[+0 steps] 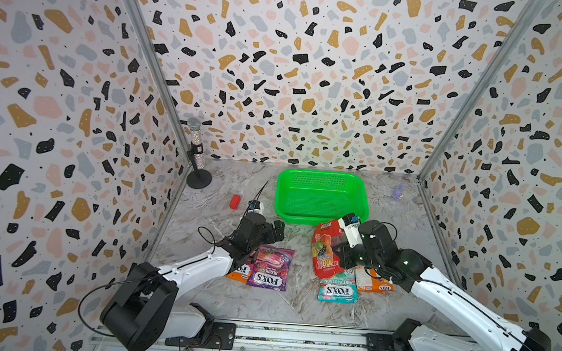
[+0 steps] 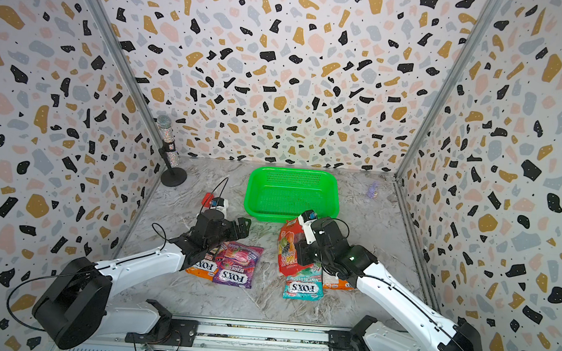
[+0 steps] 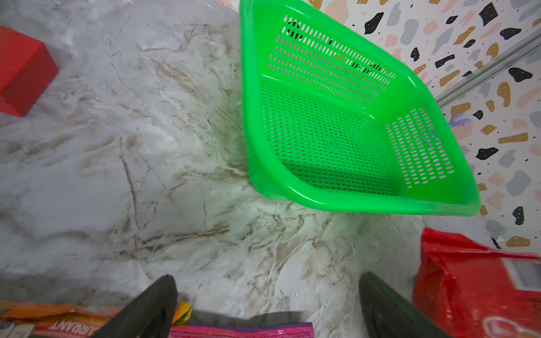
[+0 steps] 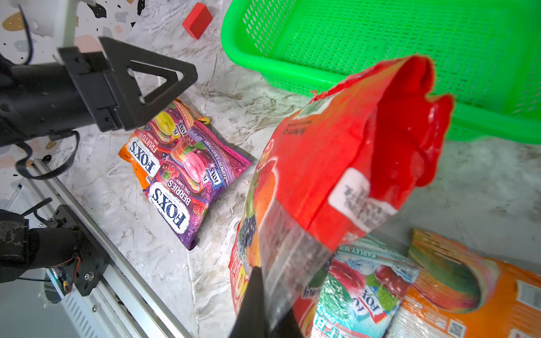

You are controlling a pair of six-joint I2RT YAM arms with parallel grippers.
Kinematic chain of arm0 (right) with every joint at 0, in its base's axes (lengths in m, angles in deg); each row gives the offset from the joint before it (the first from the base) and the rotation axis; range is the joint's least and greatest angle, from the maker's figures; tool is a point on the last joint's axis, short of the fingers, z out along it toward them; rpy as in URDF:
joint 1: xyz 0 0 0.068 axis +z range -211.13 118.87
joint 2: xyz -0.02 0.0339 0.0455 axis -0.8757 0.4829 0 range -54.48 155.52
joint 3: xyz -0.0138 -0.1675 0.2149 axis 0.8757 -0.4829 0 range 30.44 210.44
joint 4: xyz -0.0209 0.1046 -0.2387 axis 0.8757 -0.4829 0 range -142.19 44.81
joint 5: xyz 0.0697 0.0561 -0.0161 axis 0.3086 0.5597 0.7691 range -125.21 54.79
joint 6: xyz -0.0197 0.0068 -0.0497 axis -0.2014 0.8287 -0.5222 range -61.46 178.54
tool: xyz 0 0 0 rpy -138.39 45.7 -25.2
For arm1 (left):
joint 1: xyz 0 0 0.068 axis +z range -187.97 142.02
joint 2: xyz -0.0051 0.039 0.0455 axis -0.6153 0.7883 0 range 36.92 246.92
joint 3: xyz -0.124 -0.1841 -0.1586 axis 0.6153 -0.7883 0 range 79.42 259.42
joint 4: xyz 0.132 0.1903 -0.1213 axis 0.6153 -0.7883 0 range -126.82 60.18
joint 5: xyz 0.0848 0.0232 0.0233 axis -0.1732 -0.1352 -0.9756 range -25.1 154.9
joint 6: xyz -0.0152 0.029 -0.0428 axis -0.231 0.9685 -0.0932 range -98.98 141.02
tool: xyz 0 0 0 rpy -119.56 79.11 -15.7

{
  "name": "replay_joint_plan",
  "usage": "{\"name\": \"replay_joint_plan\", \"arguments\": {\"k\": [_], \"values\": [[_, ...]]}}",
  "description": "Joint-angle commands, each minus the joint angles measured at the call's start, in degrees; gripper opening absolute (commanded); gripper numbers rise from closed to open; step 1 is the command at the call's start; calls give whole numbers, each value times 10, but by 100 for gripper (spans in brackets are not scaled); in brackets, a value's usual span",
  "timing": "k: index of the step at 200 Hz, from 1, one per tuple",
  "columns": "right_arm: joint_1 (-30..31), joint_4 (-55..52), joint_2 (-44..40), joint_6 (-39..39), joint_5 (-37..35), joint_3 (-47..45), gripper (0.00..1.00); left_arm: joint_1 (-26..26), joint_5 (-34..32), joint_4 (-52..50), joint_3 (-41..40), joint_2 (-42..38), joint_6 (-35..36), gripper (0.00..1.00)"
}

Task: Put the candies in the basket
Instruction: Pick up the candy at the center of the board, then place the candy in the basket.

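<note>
Marble tabletop shows one basket and five candies; right fingers pinch the red bag, left fingers spread.

A small red rectangular block lies flat on the grey-white marble-patterned tabletop, left of the middle. It is apart from the round black base of a thin stand in the far left corner. That stand holds a glitter-covered silver microphone, tilted, close to the wall. Near the far right corner lies a small pale purple object, too small to make out its shape. White terrazzo-patterned wall panels with black, ochre, pink and grey flecks enclose three sides, joined by grey metal corner posts. A silver metal rail runs along the near edge.
</note>
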Motion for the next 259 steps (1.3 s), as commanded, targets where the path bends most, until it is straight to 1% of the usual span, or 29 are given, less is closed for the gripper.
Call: {"name": "replay_joint_plan", "arguments": {"k": [1,19,42,64,80,92,111,131,150,164,178,200,211,226,259], "values": [[-1,-6,-28,-33,-34,62,0,-2,-20,24,18,2,34,100],[-1,-26,-26,-50,-42,96,0,-1,-76,14,4,-21,28,100],[-1,-38,-20,-64,-55,138,0,3,-175,-10,-24,-71,3,100],[-1,-36,5,-75,-62,184,0,13,-250,-59,-38,-105,-59,100],[-1,-34,39,-82,-63,222,0,20,-276,-90,-35,-108,-88,100],[-1,-27,66,-88,-64,251,0,25,-279,-109,-30,-102,-107,100],[-1,-13,116,-97,-74,299,0,29,-257,-109,-22,-90,-104,100],[-3,-4,188,-107,-86,361,0,29,-235,-109,-16,-85,-97,100],[-9,2,274,-105,-85,428,0,30,-225,-109,-17,-91,-94,100],[-15,3,342,-99,-85,488,0,31,-224,-110,-23,-100,-99,100],[-24,-2,414,-90,-81,568,0,31,-228,-107,-32,-113,-108,100],[-39,-44,536,-75,-63,713,0,32,-228,-90,-45,-126,-104,100],[-47,-65,585,-65,-51,761,0,32,-227,-86,-46,-128,-100,100],[-60,-63,622,-47,-34,758,0,32,-224,-82,-46,-128,-99,100],[-91,-29,649,-28,10,660,0,32,-208,-76,-41,-116,-97,100]]}}
